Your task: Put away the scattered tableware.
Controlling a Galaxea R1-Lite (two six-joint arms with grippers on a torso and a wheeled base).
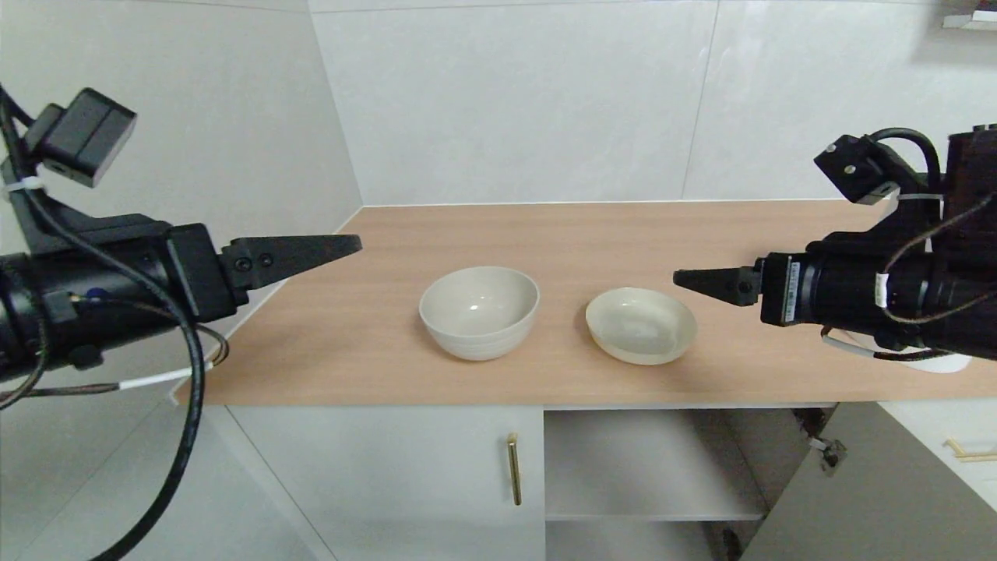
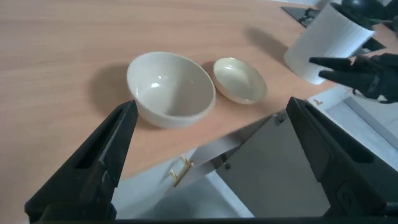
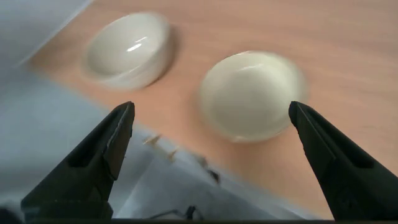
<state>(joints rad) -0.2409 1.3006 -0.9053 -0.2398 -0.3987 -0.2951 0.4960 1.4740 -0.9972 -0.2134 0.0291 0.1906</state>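
Right gripper (image 1: 685,280): spread wide, mid-right of frame, tips aimed left, just upper right of the shallow bowl (image 1: 641,325), right of centre on the counter (image 1: 350,343). Nearer than left gripper (image 1: 343,245), likewise wide, at frame left beyond the deep bowl (image 1: 479,312).

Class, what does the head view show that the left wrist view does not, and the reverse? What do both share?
Head view alone: the tiled wall and the shelf inside the open cupboard. Left wrist view alone: the ribbed side of the white jar. Both: the deep bowl, the shallow bowl and the wooden counter.
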